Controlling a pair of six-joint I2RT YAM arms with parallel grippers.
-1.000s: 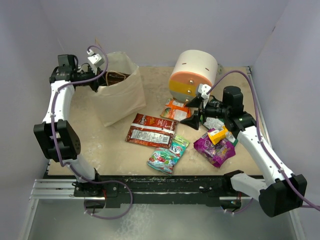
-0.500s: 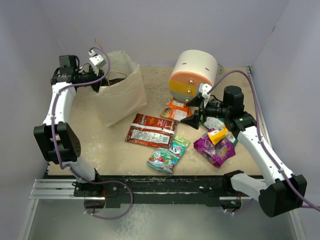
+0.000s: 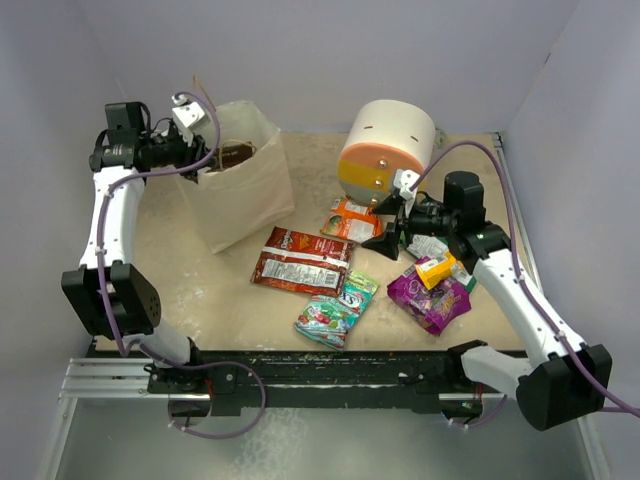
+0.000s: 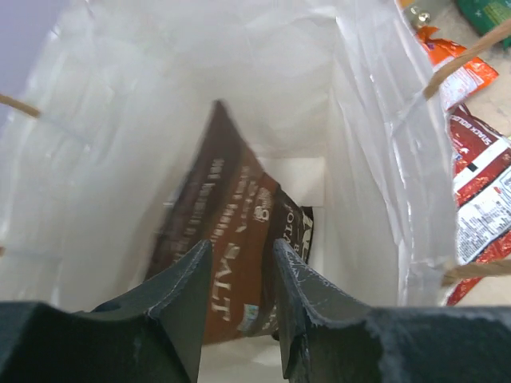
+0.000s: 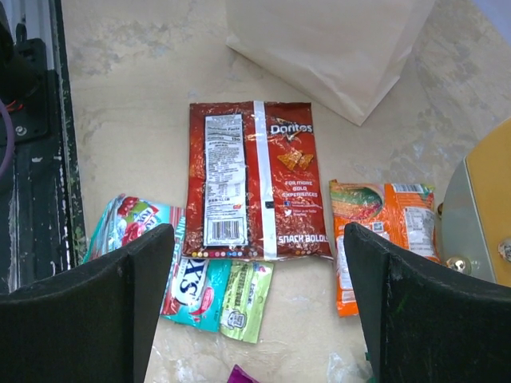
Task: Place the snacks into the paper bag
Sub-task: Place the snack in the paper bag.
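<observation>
The cream paper bag (image 3: 245, 200) stands at the back left. My left gripper (image 3: 203, 163) hovers over its mouth, open. In the left wrist view the brown chip bag (image 4: 231, 199) lies inside the paper bag (image 4: 120, 120), below the parted gripper (image 4: 242, 249) and free of it. My right gripper (image 3: 386, 222) hangs open above the loose snacks. Between its fingers the right wrist view shows the red-white packet (image 5: 255, 179), with the orange packet (image 5: 383, 223), teal candy (image 5: 188, 279) and green-white packet (image 5: 247, 299) around it. The purple packet (image 3: 430, 295) and yellow-orange box (image 3: 437, 270) lie under the right arm.
A round white, orange and yellow drawer unit (image 3: 385, 150) stands at the back, just behind the right gripper. Lilac walls close in the table on three sides. The arms' black rail (image 3: 320, 370) runs along the near edge.
The left gripper has opened over the paper bag and let the brown chip bag go down into it. The left wrist has drawn back slightly to the left. The right arm has stayed put.
</observation>
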